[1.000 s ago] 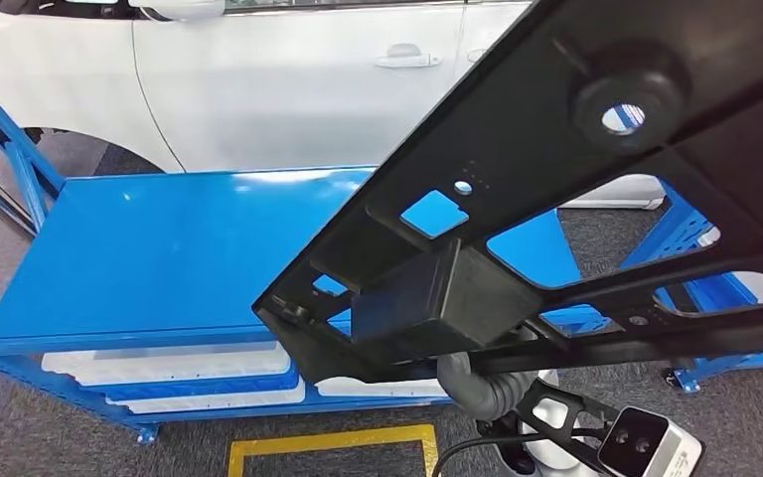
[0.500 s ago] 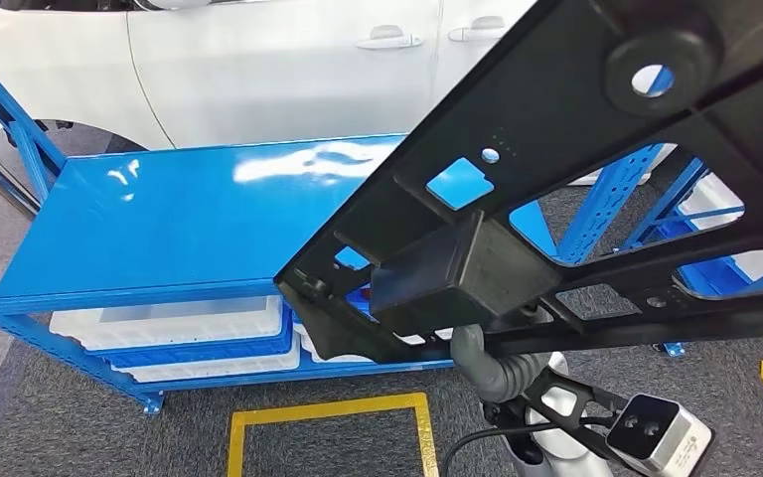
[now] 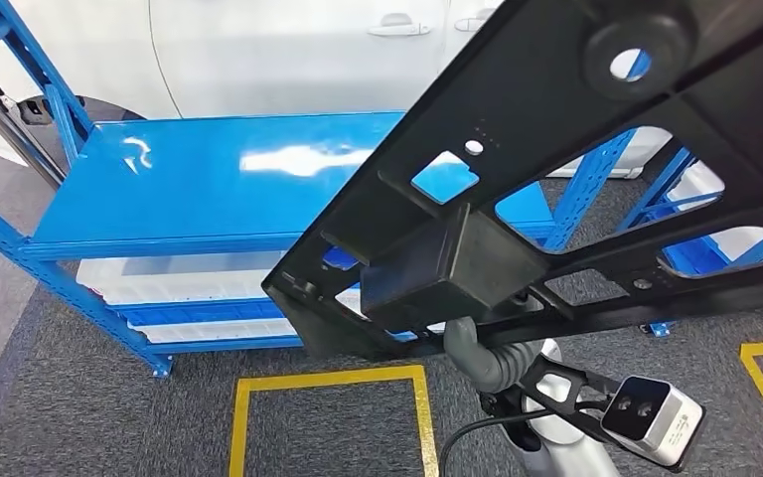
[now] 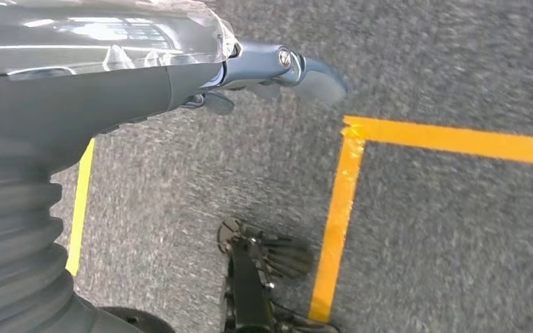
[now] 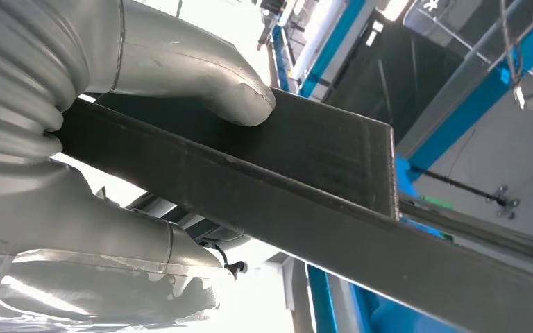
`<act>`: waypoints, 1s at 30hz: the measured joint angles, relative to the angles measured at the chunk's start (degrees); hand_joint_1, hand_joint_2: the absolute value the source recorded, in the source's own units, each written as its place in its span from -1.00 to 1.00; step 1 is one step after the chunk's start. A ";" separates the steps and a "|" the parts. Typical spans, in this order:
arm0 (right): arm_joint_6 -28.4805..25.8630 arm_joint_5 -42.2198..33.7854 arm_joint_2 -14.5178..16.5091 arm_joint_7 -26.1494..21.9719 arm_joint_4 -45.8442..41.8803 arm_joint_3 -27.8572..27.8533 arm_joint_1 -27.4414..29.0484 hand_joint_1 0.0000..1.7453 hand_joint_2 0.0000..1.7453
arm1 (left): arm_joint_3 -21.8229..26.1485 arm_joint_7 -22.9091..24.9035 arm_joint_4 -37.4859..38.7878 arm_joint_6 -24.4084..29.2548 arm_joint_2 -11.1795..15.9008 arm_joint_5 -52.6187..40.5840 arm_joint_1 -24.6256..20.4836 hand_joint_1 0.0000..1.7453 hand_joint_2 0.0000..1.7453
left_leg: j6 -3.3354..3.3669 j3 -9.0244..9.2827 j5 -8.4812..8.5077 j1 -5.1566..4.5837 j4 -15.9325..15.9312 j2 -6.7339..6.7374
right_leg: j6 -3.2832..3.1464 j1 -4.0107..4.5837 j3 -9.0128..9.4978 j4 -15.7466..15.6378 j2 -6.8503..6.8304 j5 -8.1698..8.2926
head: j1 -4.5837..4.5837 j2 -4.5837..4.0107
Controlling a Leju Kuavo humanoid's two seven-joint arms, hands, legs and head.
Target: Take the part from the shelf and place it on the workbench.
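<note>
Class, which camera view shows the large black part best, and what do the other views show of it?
The head view: it shows the black part broadly, with its cut-outs, round hole and box-shaped block, above the blue shelf. The right wrist view gives a close edge of it, held by the right hand. The left wrist view shows floor and yellow tape.

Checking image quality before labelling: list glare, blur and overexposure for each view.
Head view: sharp, with white glare patches on the blue shelf top, while the black part is dark but detailed. Left wrist view: carpet softly blurred around the left hand. Right wrist view: background blown out white behind the right hand.
</note>
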 joint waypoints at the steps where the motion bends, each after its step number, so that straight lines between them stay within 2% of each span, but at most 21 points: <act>1: 0.15 0.03 -0.10 0.00 0.10 0.03 0.00 0.64 1.00 | 0.05 -0.01 0.00 0.09 -0.02 0.08 -0.01 -1.00 1.00 | 0.19 -0.98 0.75 -0.03 0.02 0.04 | 0.20 -0.08 -1.08 3.69 0.07 -3.42 | -0.01 0.00; 2: 0.39 0.13 -0.16 0.00 0.19 0.05 0.01 0.64 1.00 | 0.12 -0.01 0.00 0.20 -0.04 0.18 0.01 -1.00 1.00 | 0.23 -2.01 1.49 -0.05 0.06 0.03 | 0.40 -0.12 -2.06 7.81 0.09 -6.02 | -0.01 0.00; 3: 0.73 0.24 -0.19 0.00 0.26 0.09 0.04 0.64 1.00 | 0.18 -0.01 0.00 0.31 -0.08 0.30 0.06 -1.00 1.00 | 0.16 -3.05 2.21 -0.06 0.12 0.04 | 0.57 -0.16 -2.65 11.46 0.09 -6.99 | -0.01 0.00; 4: 1.14 0.34 -0.20 0.00 0.35 0.13 0.07 0.64 1.00 | 0.24 0.02 0.00 0.41 -0.14 0.46 0.12 -1.00 1.00 | 0.04 -4.11 2.88 -0.06 0.20 0.06 | 0.68 -0.22 -2.57 13.82 0.09 -6.33 | -0.02 0.00; 5: 1.56 0.39 -0.19 0.00 0.46 0.16 0.09 0.64 1.00 | 0.31 0.07 0.00 0.51 -0.22 0.61 0.18 -1.00 1.00 | -0.12 -5.09 3.51 -0.05 0.33 0.09 | 0.72 -0.30 -1.56 14.19 0.08 -4.52 | -0.02 0.00; 6: 1.95 0.40 -0.19 0.00 0.55 0.20 0.11 0.64 1.00 | 0.39 0.16 0.00 0.60 -0.30 0.73 0.22 -1.00 1.00 | -0.30 -5.97 4.06 -0.05 0.54 0.11 | 0.68 -0.39 0.51 12.48 0.08 -2.65 | -0.02 0.00; 7: 2.39 0.43 -0.17 0.00 0.61 0.22 0.08 0.64 1.00 | 0.50 0.32 0.00 0.72 -0.36 0.84 0.23 -1.00 1.00 | -0.51 -6.69 4.49 -0.05 0.85 0.12 | 0.53 -0.45 3.70 8.71 0.07 -1.96 | -0.02 0.00; 9: 3.30 0.57 -0.10 -0.01 0.63 0.23 0.02 0.64 1.00 | 0.72 0.60 0.00 0.89 -0.44 0.94 0.23 -1.00 1.00 | -0.99 -7.55 5.03 -0.16 1.65 0.21 | -0.07 -0.28 10.06 -0.09 -0.22 -3.87 | -0.02 0.00; 10: 3.82 0.64 -0.05 -0.02 0.63 0.21 0.00 0.64 1.00 | 0.81 0.77 0.00 0.98 -0.45 0.90 0.23 -1.00 1.00 | -1.32 -7.71 5.26 -0.19 1.93 0.28 | -0.46 -0.13 11.90 -2.92 -0.28 -5.16 | -0.02 0.00; 11: 4.31 0.69 -0.01 -0.03 0.63 0.16 0.01 0.64 1.00 | 0.92 0.93 0.00 1.05 -0.46 0.84 0.24 -1.00 1.00 | -1.69 -7.76 5.51 -0.14 2.02 0.41 | -0.88 0.06 12.48 -4.08 -0.31 -5.77 | -0.02 0.00; 13: 5.10 0.70 0.11 -0.04 0.63 0.03 0.02 0.64 1.00 | 1.13 1.21 0.00 1.20 -0.45 0.68 0.24 -1.00 1.00 | -2.52 -7.92 5.64 0.08 2.11 0.56 | -1.83 0.09 12.12 -4.30 0.06 -5.22 | -0.02 0.00; 15: 5.61 0.88 0.43 -0.04 0.62 -0.14 0.06 0.64 1.00 | 1.23 1.51 0.00 1.25 -0.49 0.51 0.26 -1.00 1.00 | -3.16 -9.21 2.96 0.23 5.10 0.36 | -2.67 -0.02 11.51 -4.52 0.49 -4.27 | -0.02 0.00; 17: 5.87 1.36 0.79 -0.04 0.58 -0.27 0.20 0.64 1.00 | 1.25 1.82 0.00 1.26 -0.51 0.21 0.28 -1.00 1.00 | -3.54 -11.97 -1.80 0.28 12.47 0.08 | -3.04 0.07 10.62 -4.47 1.09 -3.50 | -0.02 0.00; 19: 5.98 1.81 0.91 -0.04 0.50 -0.34 0.52 0.64 1.00 | 1.25 1.93 0.00 1.19 -0.49 -0.05 0.30 -1.00 1.00 | -3.63 -13.71 -4.05 0.27 18.37 0.00 | -3.06 0.26 9.81 -4.30 1.92 -2.95 | -0.02 0.00; 20: 6.03 1.91 0.91 -0.04 0.43 -0.37 0.67 0.64 1.00 | 1.25 1.96 0.00 1.14 -0.48 -0.10 0.31 -1.00 1.00 | -3.51 -13.12 -3.53 0.26 18.35 -0.08 | -3.00 0.34 9.51 -4.18 2.41 -2.78 | -0.02 0.00; 21: 6.09 1.96 0.91 -0.04 0.33 -0.40 0.76 0.64 1.00 | 1.25 1.97 0.00 1.07 -0.46 -0.14 0.32 -1.00 1.00 | -3.27 -11.37 -2.07 0.24 15.93 -0.36 | -2.94 0.41 9.33 -4.05 2.94 -2.68 | -0.02 0.00; 23: 6.32 1.93 0.92 -0.05 0.09 -0.47 0.76 0.64 1.00 | 1.25 2.03 -0.01 0.99 -0.35 -0.15 0.31 -1.00 1.00 | -2.37 -6.27 0.90 0.28 7.71 -2.67 | -2.76 0.47 9.11 -3.87 3.93 -2.55 | -0.02 0.00; 25: 6.68 1.87 0.95 -0.05 -0.04 -0.53 0.68 0.64 1.00 | 1.25 2.10 -0.01 0.95 -0.23 -0.15 0.41 -1.00 1.00 | -1.85 -3.31 1.80 0.27 2.45 -4.98 | -2.27 0.20 8.77 -3.83 4.97 -2.26 | -0.02 0.00; 26: 6.86 1.81 0.97 -0.06 -0.07 -0.60 0.63 0.64 1.00 | 1.25 2.14 0.00 0.91 -0.19 -0.13 0.47 -1.00 1.00 | -1.77 -2.97 1.60 0.21 1.77 -5.19 | -1.89 0.01 8.51 -3.88 5.57 -2.04 | -0.02 0.00; 28: 7.17 1.75 0.99 -0.07 -0.16 -0.84 0.59 0.64 1.00 | 1.26 2.13 0.00 0.68 -0.22 -0.08 0.43 -1.00 1.00 | -1.51 -2.85 1.93 0.19 0.89 -3.79 | -1.14 -0.16 8.14 -3.90 6.56 -1.80 | -0.03 0.00; 30: 7.49 1.93 0.98 -0.08 -0.27 -1.07 0.35 0.64 1.00 | 1.27 2.11 0.00 0.42 -0.32 -0.10 0.28 -1.00 1.00 | -0.96 -2.57 2.42 0.49 -0.20 -2.17 | -0.57 0.08 6.78 -1.63 4.93 -3.30 | -0.02 0.00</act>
